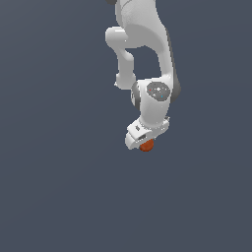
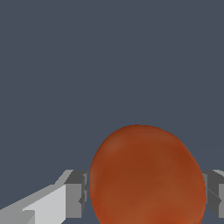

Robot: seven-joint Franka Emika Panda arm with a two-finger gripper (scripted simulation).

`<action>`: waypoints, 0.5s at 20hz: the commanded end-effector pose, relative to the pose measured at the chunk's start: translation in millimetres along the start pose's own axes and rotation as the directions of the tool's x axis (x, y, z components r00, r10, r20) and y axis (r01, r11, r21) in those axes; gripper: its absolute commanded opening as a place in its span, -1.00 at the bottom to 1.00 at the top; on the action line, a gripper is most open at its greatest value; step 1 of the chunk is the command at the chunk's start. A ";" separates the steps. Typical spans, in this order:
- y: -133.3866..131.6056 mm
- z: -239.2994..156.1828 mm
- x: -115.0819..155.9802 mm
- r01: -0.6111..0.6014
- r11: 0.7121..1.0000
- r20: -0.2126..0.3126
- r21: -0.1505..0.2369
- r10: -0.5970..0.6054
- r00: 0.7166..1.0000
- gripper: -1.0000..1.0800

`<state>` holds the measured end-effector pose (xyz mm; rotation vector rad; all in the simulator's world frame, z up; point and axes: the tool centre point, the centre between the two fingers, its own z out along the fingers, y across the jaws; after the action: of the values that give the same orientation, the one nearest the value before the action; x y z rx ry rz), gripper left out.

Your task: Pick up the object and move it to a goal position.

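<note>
The wrist view shows the mottled orange-red ball (image 2: pixel 146 175) filling the space between the two grey fingers (image 2: pixel 75 194), which press against its sides, so the gripper (image 2: pixel 146 192) is pinching it; the exterior view shows only a sliver of the ball (image 1: pixel 146 145) peeking from under the white gripper (image 1: pixel 145 142). Around them lies only a plain slate-grey surface (image 1: pixel 54 187), with the arm (image 1: pixel 147 54) reaching down from the top edge. The ball's lower part is cut off in the wrist view, and the fingers are hidden in the exterior view.

plain dark slate-blue backdrop (image 1: pixel 49 187), flat and featureless, even light, no visible edges
</note>
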<state>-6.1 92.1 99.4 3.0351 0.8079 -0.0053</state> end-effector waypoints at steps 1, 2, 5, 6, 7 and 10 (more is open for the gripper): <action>-10.0 -23.0 2.5 0.001 1.000 -0.003 -0.001 -0.001 1.000 -1.00; -14.6 -32.7 3.2 0.001 1.000 -0.003 -0.001 -0.001 1.000 -1.00; -29.9 -64.9 5.9 0.001 1.000 -0.003 -0.002 -0.001 1.000 -1.00; -35.3 -76.4 6.8 0.001 1.000 -0.003 -0.002 -0.001 1.000 -1.00; -41.0 -87.8 8.0 0.002 1.000 -0.003 -0.002 -0.002 1.000 -1.00; -57.0 -122.3 11.0 0.002 1.000 -0.003 -0.002 -0.002 1.000 -1.00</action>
<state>-21.7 139.3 203.0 3.0337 0.8106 -0.0032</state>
